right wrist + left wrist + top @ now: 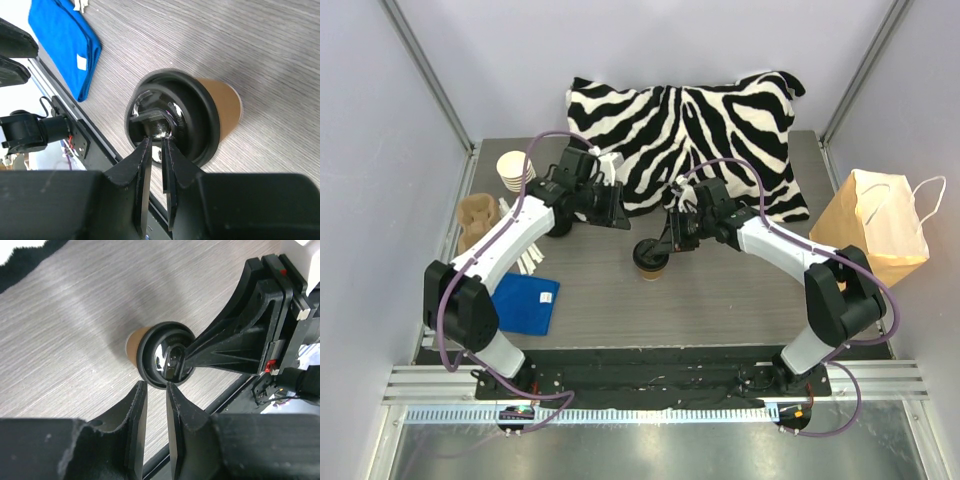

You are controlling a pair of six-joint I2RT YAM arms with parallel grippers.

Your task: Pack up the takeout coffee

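The takeout coffee (649, 262) is sitting near the middle of the table (720, 300), just in front of the zebra-striped pillow (700, 130), and both arms are crowding in on it. The right gripper (157, 141) is reaching in from the right, its jaws standing narrow, with just a slit between them. Its tips are resting on the sunken centre of the black lid (197, 107). Whether they are pinching a ridge there or only touching is impossible to tell. The lid is sitting on the brown paper cup, so nothing inside is showing.

The left gripper (156, 387) is hanging just beside the cup on its other side. Its jaws are narrow too, slightly apart and holding nothing, and they are pointing at the lid's rim.

Over at the right-hand edge, a brown paper bag (873, 228) with white handles is standing upright, well apart from the coffee. Its inside is not visible from above. On the far left, a stack of lidless paper cups (514, 170) is standing near the back corner. A cardboard cup tray (477, 222) is lying just in front of the stack. A folded blue cloth (527, 303) is lying flat nearer the left arm's base.

The table is showing a grey wood-grain top. Pale walls (620, 40) with metal corner posts are closing in the space on three sides. A ribbed metal rail (650, 385) is carrying the two arm bases along the near edge.
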